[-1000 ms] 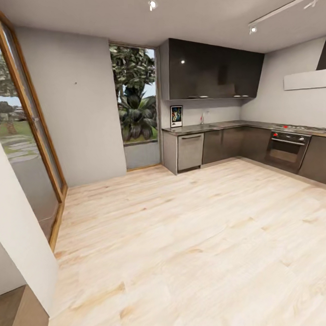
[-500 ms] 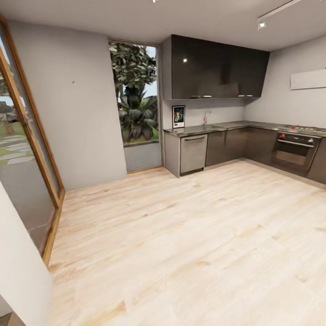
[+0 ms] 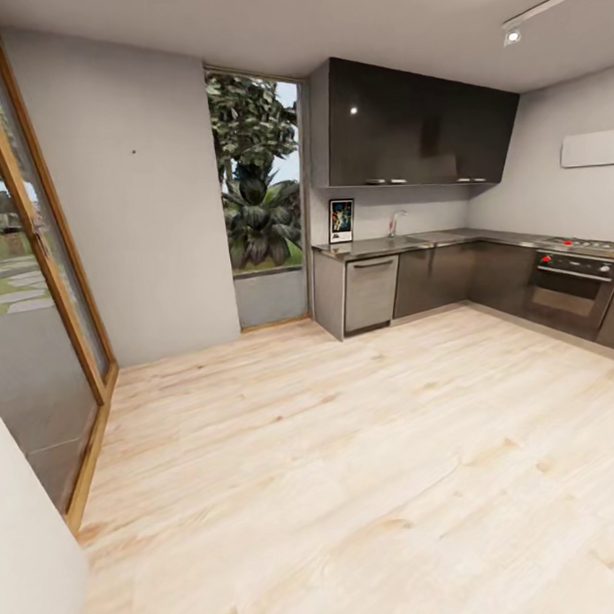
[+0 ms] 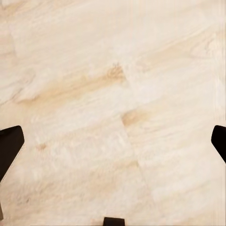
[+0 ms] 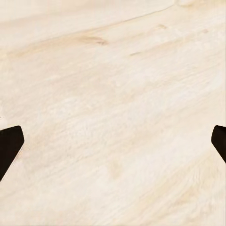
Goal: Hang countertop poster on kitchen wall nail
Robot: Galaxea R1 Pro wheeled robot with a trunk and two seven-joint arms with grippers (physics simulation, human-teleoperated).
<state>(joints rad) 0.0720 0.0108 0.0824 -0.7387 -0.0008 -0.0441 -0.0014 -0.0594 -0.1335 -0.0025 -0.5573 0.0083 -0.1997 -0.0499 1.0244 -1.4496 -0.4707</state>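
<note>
Kitchen, head view, listed left to right.

1. Tall glazed door in a pale wooden frame (image 3: 41, 290), along the left wall; garden beyond.
2. Plain grey wall panel (image 3: 154, 241), carrying one small dark dot (image 3: 132, 152) high up. It may be a wall nail, but it is too small to tell.
3. Narrow full-height window (image 3: 261, 193) with dark leafy plants outside.
4. Upright rectangular poster in a thin black frame, white border, blue-black artwork (image 3: 341, 221). It stands at the left end of the worktop, against the back wall, untouched.
5. Shiny grey stainless-steel L-shaped kitchen countertop (image 3: 446, 238), with a chrome tap (image 3: 393, 222) near the poster, over flat grey cabinet fronts; glossy dark wall cupboards (image 3: 416, 126) above.
6. Built-in oven with red knobs (image 3: 567, 289), under the right-hand run.
7. Pale wooden plank floor (image 3: 348, 465), a wide bare stretch between robot and units.

Left gripper (image 4: 113, 141): dark fingertips at opposite edges of its wrist view, spread wide, nothing between them but floor.
Right gripper (image 5: 113, 141): likewise spread wide and holding nothing, floor below.

Progress: judged early. The robot stands well apart from the countertop; approach, pick-up and hanging all remain.
</note>
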